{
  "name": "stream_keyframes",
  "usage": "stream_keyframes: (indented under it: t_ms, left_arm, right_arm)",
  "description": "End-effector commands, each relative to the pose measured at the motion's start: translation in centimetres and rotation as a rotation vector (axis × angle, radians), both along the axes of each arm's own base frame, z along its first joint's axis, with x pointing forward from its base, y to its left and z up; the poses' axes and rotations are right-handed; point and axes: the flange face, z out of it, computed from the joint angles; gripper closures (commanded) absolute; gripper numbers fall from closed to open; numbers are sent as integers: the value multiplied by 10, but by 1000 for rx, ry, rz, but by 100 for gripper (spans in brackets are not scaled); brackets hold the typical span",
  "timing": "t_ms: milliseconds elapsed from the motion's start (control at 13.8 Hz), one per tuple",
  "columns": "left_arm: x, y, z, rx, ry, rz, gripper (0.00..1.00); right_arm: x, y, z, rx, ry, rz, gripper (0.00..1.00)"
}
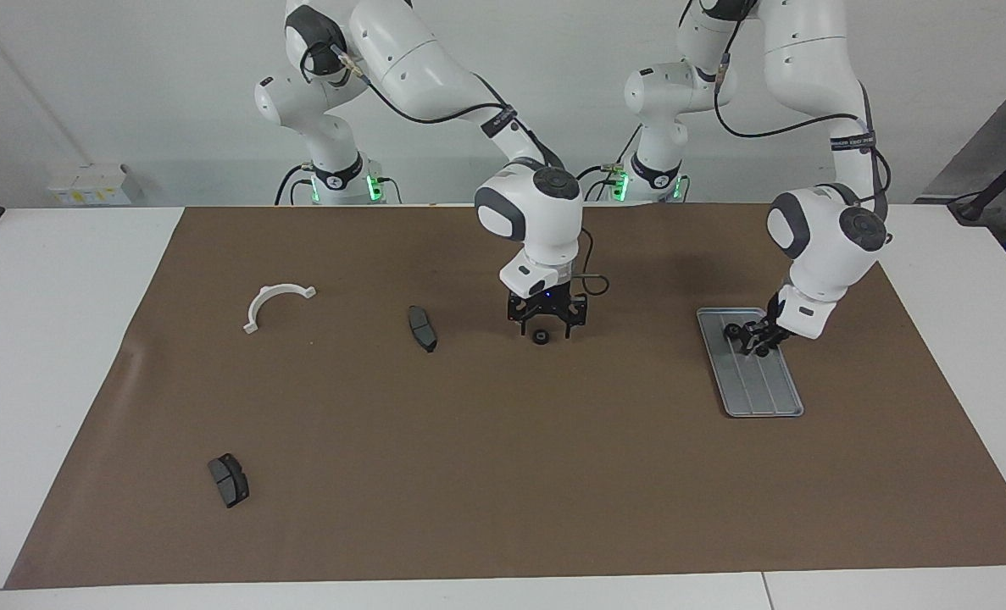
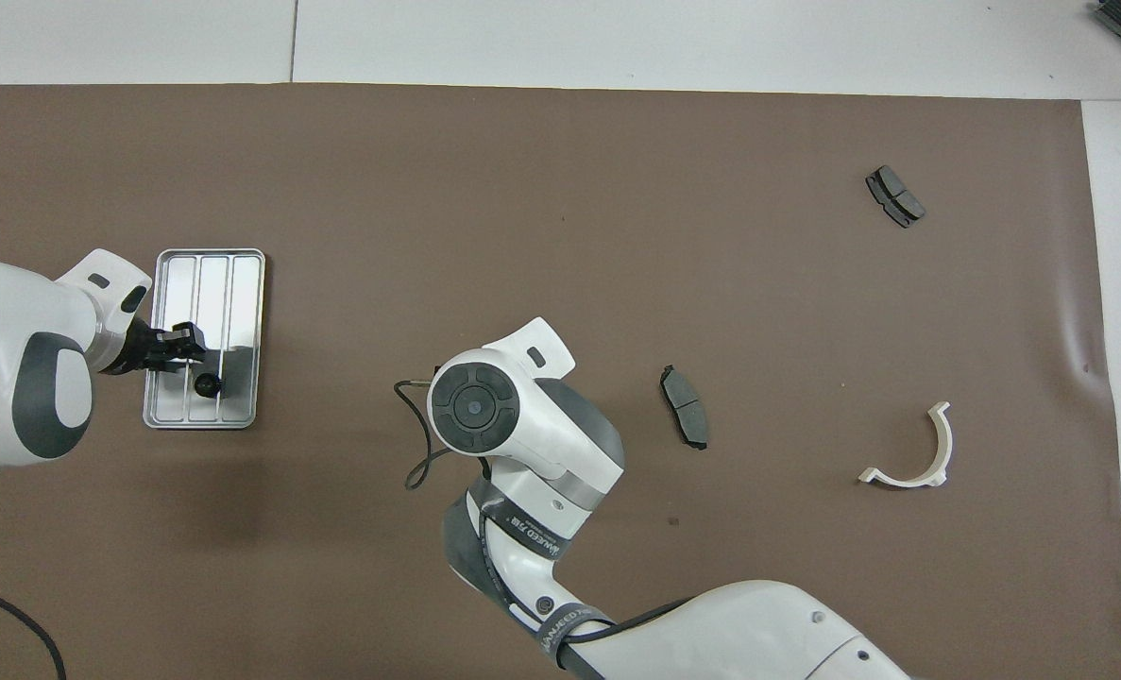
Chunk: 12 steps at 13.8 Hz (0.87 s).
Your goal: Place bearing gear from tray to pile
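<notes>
Bearing gear point(image 1: 541, 337) lies on the mat directly beneath the right gripper point(image 1: 546, 326), whose fingers are spread.

- Both arms: glossy white shells, rounded links, dark grey round caps at the joints.
- Black cables run along the outside of each arm — clipped by black bands with white lettering.
- Bases: green lights glowing at the collars.
- Left gripper point(image 1: 758, 337) and right gripper point(image 1: 545, 321): black fingers under white wrist blocks — a small blue light on the right.
</notes>
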Motion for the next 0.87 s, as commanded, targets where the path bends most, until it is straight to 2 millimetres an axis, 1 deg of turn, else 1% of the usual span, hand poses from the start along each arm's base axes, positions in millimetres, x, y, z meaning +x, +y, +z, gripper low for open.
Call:
stream_keyframes:
  t_ms: [0, 145, 289, 362, 434, 506, 579, 651, 723, 796]
  left_arm:
    - [-8, -1, -5, 3, -5, 13, 69]
    - [-8, -6, -5, 3, -5, 5, 76]
    - [-8, -8, -5, 3, -5, -1, 81]
    - [-7, -9, -4, 3, -6, -2, 85]
    - [-4, -10, -3, 3, -9, -3, 87]
    - [0, -15, 1, 4, -20, -12, 89]
    - [7, -24, 9, 5, -38, -27, 91]
    - [14, -30, 15, 5, -49, -20, 93]
    - [21, -36, 25, 4, -65, 0, 94]
    - [24, -48, 31, 2, -70, 3, 95]
  right_arm:
    - [-6, 0, -13, 1, -18, -4, 16]
    - [-8, -1, -16, 8, -20, -4, 16]
    - [-8, -1, -17, 8, -21, -2, 23]
    - [-9, -2, -18, 9, -21, -2, 29]
    - [-9, -2, -17, 10, -21, -3, 40]
    - [-9, -2, -18, 9, -21, -2, 49]
    - [-9, -2, -18, 9, -20, -3, 64]
    - [-9, -2, -18, 9, -21, -2, 76]
    - [-8, -2, -16, 9, -22, -4, 86]
    - [-5, -5, -16, 7, -24, -9, 93]
